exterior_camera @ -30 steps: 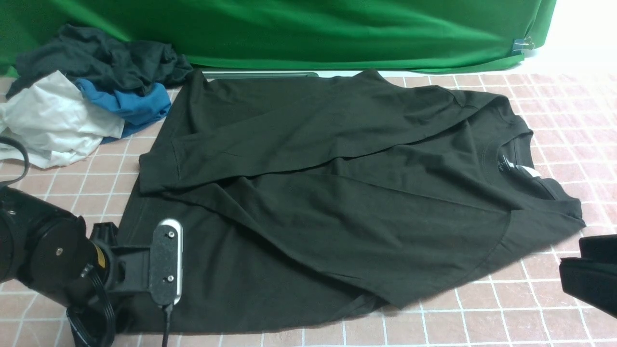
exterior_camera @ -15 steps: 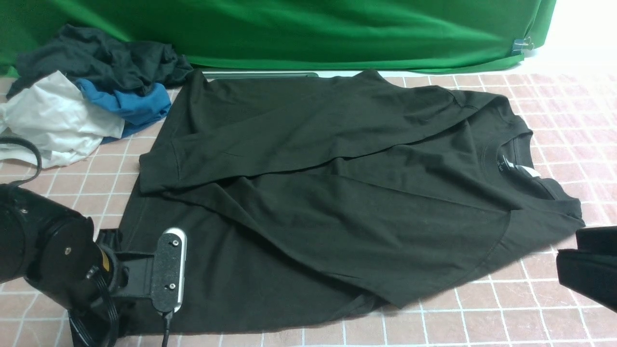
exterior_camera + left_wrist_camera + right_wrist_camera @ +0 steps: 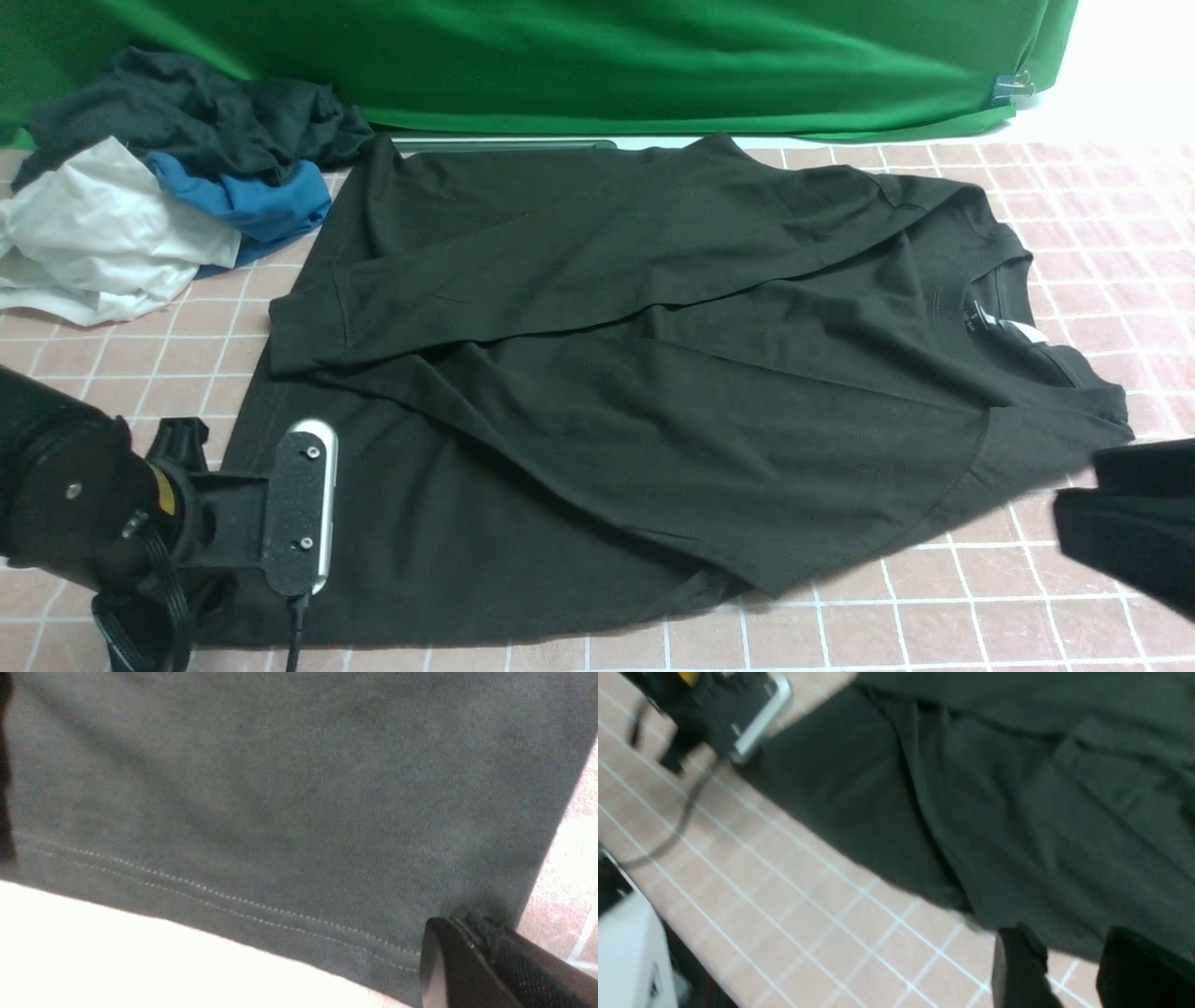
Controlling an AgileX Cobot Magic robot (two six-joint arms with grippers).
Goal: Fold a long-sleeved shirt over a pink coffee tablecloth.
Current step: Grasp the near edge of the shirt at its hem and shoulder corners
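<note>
Since the earlier frame, the left arm has shifted slightly left and up at the near left corner of the shirt (image 3: 653, 373), and the right gripper (image 3: 1069, 970) has moved in toward the shirt's near shoulder edge. The left gripper (image 3: 460, 933) is pressed together, pinching the stitched hem at that corner. The right gripper's fingers are spread, with nothing between them, just beside the shirt's edge. The shirt lies flat on the tablecloth (image 3: 1074, 205), sleeves folded across the body, collar to the right. A pile of clothes (image 3: 168, 187) sits at far left.
</note>
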